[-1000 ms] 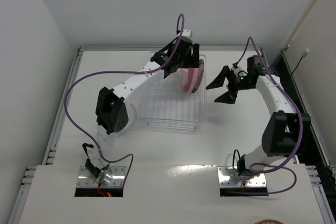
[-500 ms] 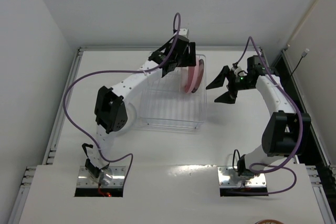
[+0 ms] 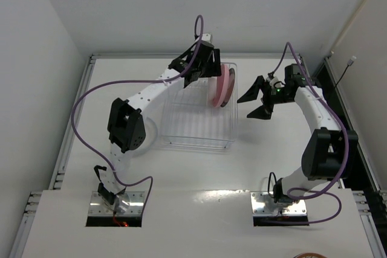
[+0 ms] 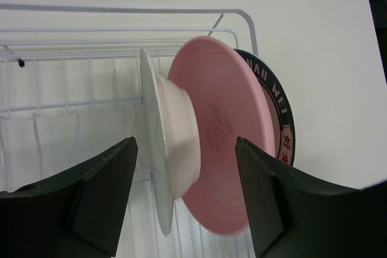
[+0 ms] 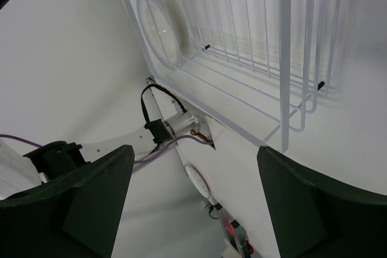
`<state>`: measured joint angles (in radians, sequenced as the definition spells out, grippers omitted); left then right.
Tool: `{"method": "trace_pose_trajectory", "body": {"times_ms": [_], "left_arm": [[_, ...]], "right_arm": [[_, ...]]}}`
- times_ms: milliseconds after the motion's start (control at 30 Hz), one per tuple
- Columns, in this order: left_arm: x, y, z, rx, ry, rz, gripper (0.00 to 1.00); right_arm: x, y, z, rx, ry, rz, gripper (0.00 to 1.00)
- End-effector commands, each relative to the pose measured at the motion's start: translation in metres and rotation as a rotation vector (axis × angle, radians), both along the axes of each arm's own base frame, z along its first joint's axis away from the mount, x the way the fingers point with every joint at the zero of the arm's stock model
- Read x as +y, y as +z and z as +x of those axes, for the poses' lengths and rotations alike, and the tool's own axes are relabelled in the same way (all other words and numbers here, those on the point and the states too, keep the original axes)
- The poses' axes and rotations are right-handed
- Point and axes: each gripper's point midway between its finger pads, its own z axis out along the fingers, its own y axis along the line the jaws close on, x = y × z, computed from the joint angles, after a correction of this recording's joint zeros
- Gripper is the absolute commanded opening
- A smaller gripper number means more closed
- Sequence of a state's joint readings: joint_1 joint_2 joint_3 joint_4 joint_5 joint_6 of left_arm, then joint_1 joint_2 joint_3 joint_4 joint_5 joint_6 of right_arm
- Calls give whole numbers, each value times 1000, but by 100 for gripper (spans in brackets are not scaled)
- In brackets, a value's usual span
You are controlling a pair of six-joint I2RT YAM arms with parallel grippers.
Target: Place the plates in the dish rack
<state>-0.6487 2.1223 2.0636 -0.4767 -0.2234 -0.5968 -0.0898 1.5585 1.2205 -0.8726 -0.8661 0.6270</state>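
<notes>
Both sets of fingers are free: my left fingers [image 4: 103, 203] are spread wide with nothing between them, poised above the far right corner of the dish rack [image 3: 199, 126], and my right fingers [image 5: 91, 203] are even wider apart, hanging over the table [image 3: 272, 161] just right of the rack. By my reckoning the job is well along. The pink plate [image 4: 224, 149] stands on edge at that corner, the patterned-rim plate [image 4: 275, 110] is close behind it on the outer side, and a white plate [image 4: 158, 197] stands just inside it, so I count three loaded. What I judge is left is a loose glass plate [image 5: 158, 25], seen through the wires from my right wrist and lying flat on the table against the rack's left side; that one is not yet in. Plenty is unclear, though. From above, my own left arm covers part of that loose plate, and its clear glass makes it impossible to tell whether it is one plate or a stack. My left fingers cut off the lower edges of the standing plates, so I cannot see which prongs hold them, nor whether the white one touches the pink. The dark rim's lettering is only partly visible.
</notes>
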Motion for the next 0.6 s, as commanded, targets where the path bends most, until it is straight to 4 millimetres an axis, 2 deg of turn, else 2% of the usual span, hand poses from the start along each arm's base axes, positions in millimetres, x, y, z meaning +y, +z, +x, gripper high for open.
{"method": "trace_pose_trajectory", "body": {"times_ms": [0, 200, 300, 367, 533, 567], "left_arm": [[-1, 12, -5, 3, -13, -48, 63], [-10, 9, -7, 23, -42, -80, 58], [-15, 11, -9, 28, -61, -106, 51], [-18, 8, -8, 33, -66, -118, 51], [-25, 12, -10, 37, -85, -156, 46], [-28, 7, -10, 48, -95, -155, 46]], "right_arm": [[2, 5, 2, -41, 17, 9, 81], [2, 6, 3, -50, 17, 8, 81], [2, 6, 3, -50, 17, 8, 81], [2, 6, 3, -50, 17, 8, 81], [2, 3, 2, -41, 17, 9, 81], [2, 3, 2, -41, 17, 9, 81]]}}
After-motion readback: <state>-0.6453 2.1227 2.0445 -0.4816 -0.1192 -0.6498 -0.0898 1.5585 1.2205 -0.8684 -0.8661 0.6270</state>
